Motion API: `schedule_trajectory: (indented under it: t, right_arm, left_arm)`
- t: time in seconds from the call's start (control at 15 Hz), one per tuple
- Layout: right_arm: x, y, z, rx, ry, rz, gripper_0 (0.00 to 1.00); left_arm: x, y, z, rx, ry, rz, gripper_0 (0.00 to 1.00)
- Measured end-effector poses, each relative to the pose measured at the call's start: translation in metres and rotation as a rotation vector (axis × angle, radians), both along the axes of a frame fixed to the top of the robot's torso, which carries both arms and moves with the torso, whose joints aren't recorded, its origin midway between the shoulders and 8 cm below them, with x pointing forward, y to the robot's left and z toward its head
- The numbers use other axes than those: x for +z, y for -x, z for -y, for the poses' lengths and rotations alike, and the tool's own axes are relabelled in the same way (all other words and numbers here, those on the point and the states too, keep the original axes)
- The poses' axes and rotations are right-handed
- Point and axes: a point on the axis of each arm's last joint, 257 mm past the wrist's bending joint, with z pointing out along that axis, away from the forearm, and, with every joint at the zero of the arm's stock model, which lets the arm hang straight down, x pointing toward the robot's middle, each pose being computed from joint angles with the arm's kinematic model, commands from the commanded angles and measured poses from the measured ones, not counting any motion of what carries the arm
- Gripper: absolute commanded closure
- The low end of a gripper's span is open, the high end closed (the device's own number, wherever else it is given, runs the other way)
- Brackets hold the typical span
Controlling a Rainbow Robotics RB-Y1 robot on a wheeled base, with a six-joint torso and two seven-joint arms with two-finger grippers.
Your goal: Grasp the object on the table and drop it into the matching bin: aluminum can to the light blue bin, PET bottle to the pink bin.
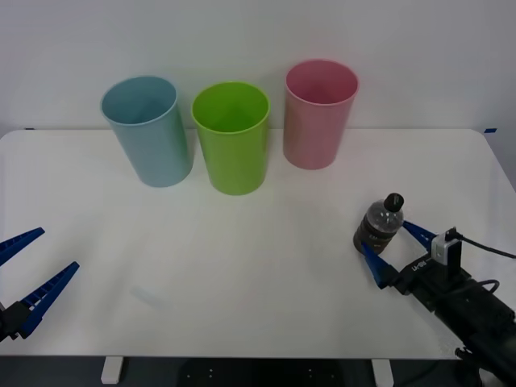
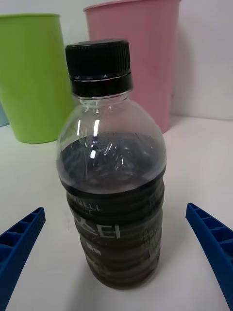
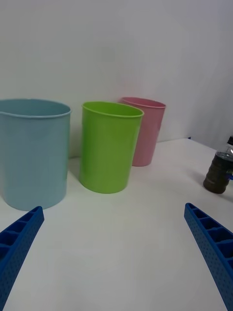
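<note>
We record three bins in plain, unpatterned colours: the light blue bin (image 1: 147,131) a pale blue, the lime green bin (image 1: 232,137) a bright yellow-green, the pink bin (image 1: 318,114) a soft pink. The table (image 1: 242,266) is uniform white, and the wall (image 1: 242,32) behind it off-white. The PET bottle (image 2: 112,170) is clear plastic over dark brown liquid, with a black cap (image 2: 99,60) and a dark label band (image 2: 114,228) bearing pale lettering. We note ribbed blue fingers (image 2: 213,243) on the right gripper (image 1: 393,251), and the same on the left gripper (image 1: 26,268).

A lab-like test setup: bare white table (image 1: 242,258) against plain white wall (image 1: 242,32)
</note>
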Motion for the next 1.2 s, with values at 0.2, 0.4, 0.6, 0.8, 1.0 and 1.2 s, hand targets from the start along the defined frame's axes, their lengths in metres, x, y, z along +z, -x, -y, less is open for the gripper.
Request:
schedule_trajectory:
  t: [0.2,0.4,0.6,0.8,1.0,1.2]
  right_arm:
    - [0.0,-0.017,-0.01,0.003,-0.005,0.004,0.0]
    - [0.001,-0.03,-0.019,0.007,-0.01,0.011,0.0]
    - [0.002,-0.033,-0.02,0.004,-0.011,0.014,0.0]
    - [0.001,-0.033,-0.017,-0.005,-0.004,0.015,0.55]
    - [0.0,-0.032,-0.014,-0.013,-0.007,0.012,1.0]
    - [-0.001,-0.031,-0.013,-0.015,-0.001,0.016,1.0]
  left_arm:
    - [0.0,0.0,0.0,0.0,0.0,0.0,0.0]
    - [0.0,0.0,0.0,0.0,0.0,0.0,0.0]
    - [0.0,0.0,0.0,0.0,0.0,0.0,0.0]
    - [0.0,0.0,0.0,0.0,0.0,0.0,0.0]
    - [0.0,0.0,0.0,0.0,0.0,0.0,0.0]
    - [0.0,0.0,0.0,0.0,0.0,0.0,0.0]
